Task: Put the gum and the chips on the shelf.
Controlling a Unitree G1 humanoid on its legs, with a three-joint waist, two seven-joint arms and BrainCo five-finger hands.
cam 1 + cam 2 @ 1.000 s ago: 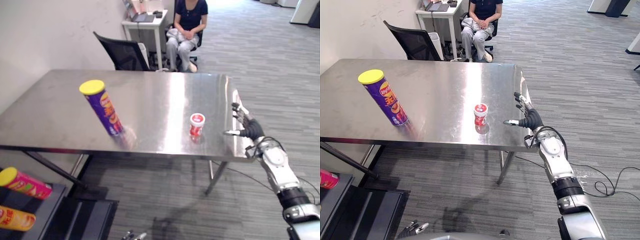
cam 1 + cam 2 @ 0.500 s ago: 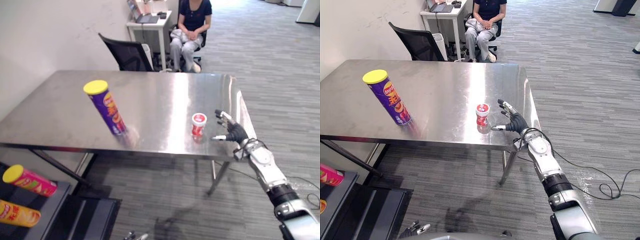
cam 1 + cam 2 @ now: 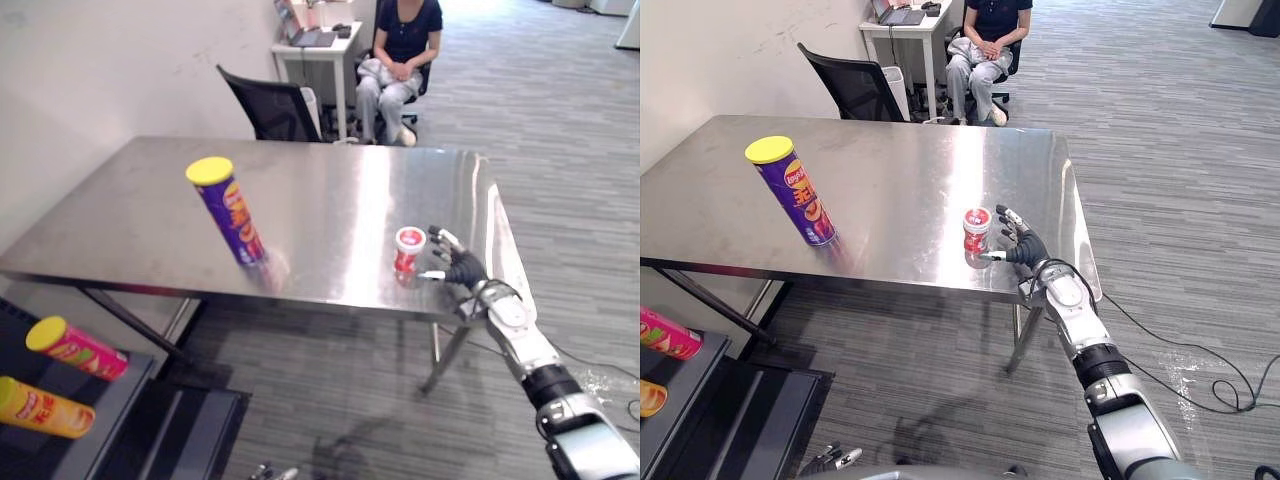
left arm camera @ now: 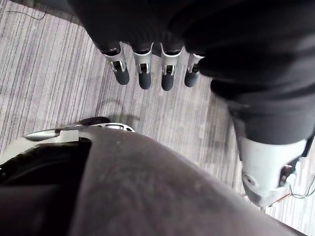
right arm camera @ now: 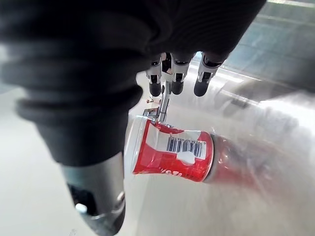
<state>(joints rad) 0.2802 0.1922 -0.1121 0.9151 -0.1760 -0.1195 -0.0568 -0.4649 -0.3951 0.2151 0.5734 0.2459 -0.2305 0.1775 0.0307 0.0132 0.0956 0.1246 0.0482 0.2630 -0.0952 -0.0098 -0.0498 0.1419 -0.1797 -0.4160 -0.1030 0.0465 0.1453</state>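
The gum pickup is judged in hand: the right hand (image 3: 456, 268), open and empty, is positioned just beside the gum tub (image 3: 410, 249); closure round it is required.

- Table (image 3: 330, 190): wide bare stretch between chips (image 3: 227, 211) and gum (image 3: 976, 229), which stand well apart.
- Right hand (image 3: 1020, 247) is just right of the gum with fingers spread; nothing stands between them.
- Gum stands near the front edge, with open floor in front and to the right.
- Far side: chair (image 3: 270, 105) against the table, person seated beyond.
- Shelf (image 3: 118, 405) sits low at left; pink can (image 3: 76, 347) and yellow can (image 3: 45, 407) stand on it, its right part bare.
- Table brace (image 3: 130, 325) slants above the shelf.
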